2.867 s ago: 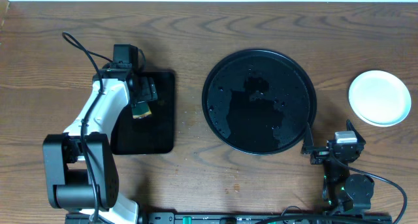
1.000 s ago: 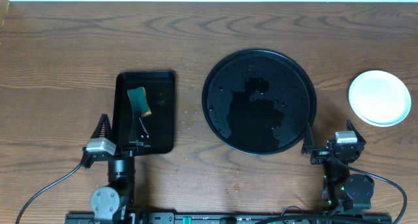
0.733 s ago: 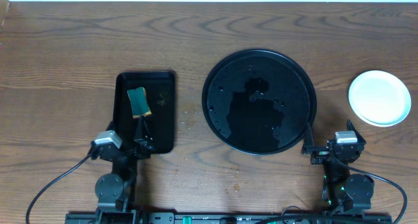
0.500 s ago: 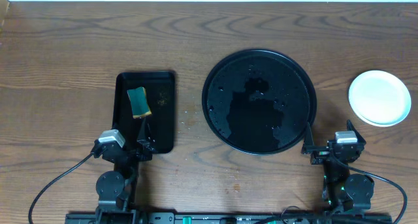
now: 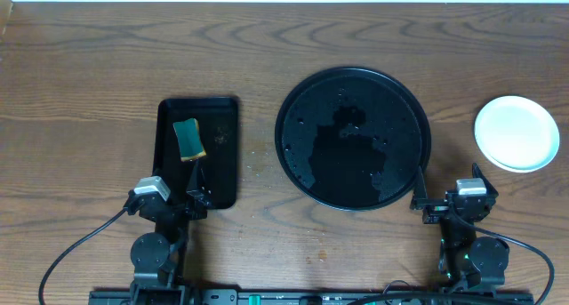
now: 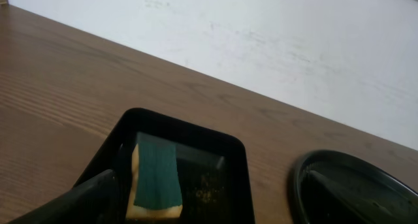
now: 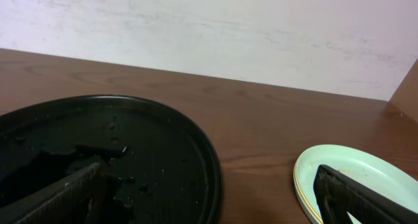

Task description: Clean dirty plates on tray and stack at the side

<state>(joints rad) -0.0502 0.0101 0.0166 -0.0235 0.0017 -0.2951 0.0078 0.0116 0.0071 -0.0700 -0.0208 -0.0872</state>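
Observation:
The round black tray (image 5: 307,167) lies mid-table, wet and with no plate on it. The plates (image 5: 516,133) sit stacked on the table at the far right, a pale blue-white one on top. In the right wrist view the stack (image 7: 346,168) shows a yellow edge underneath. My right gripper (image 5: 446,196) is open and empty near the front edge, between the tray and the stack. In its own view the right gripper (image 7: 206,211) has the tray (image 7: 130,152) to its left. My left gripper (image 5: 171,196) is open and empty at the front left.
A rectangular black tray (image 5: 222,176) lies left of the round tray and holds a green and yellow sponge (image 5: 188,139) and some crumbs. The left wrist view shows the sponge (image 6: 157,178) just beyond my left gripper (image 6: 202,214). A white wall runs along the table's far edge.
My left arm drew back from the rectangular tray to the front edge, leaving the sponge lying in it. The right arm, the tray and the plates have not moved.

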